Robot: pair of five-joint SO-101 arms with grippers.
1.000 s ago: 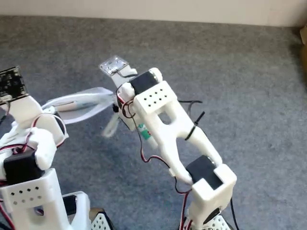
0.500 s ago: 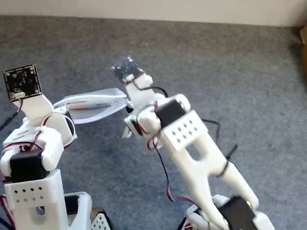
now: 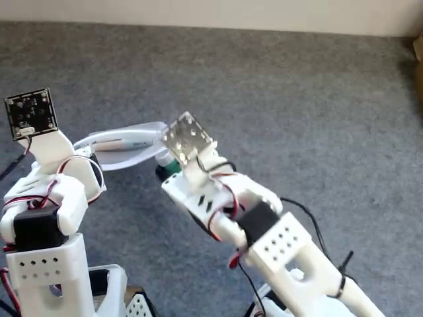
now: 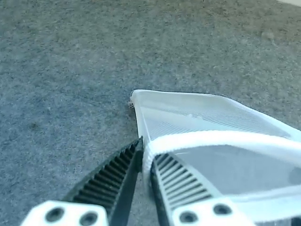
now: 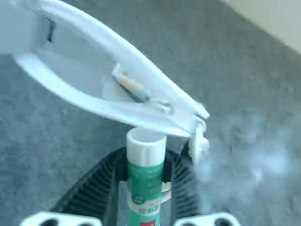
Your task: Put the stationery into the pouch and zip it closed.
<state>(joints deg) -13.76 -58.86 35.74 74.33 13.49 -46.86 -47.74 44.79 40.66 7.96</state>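
Note:
A translucent white pouch point(image 3: 125, 142) hangs just above the grey carpet, held at one end. My left gripper point(image 4: 146, 157) is shut on its white rim point(image 4: 197, 140). The pouch mouth point(image 5: 94, 80) gapes open in the right wrist view, with a slim pen-like item point(image 5: 134, 89) inside and the zipper pull point(image 5: 197, 141) dangling at its end. My right gripper point(image 5: 146, 162) is shut on a glue stick point(image 5: 145, 183) with a green label, whose white end sits just below the mouth's lower lip. From above, that gripper point(image 3: 165, 173) is beside the pouch's right end.
Grey carpet point(image 3: 317, 99) covers the floor, open at the back and right. A pale wall strip point(image 3: 264, 16) runs along the far edge. The left arm's base point(image 3: 46, 264) and the right arm's long link point(image 3: 284, 244) fill the front.
The right arm has drawn back toward the front and its wrist has turned, bringing the glue stick to the pouch's right end. The left arm and pouch shifted slightly sideways, then stayed still.

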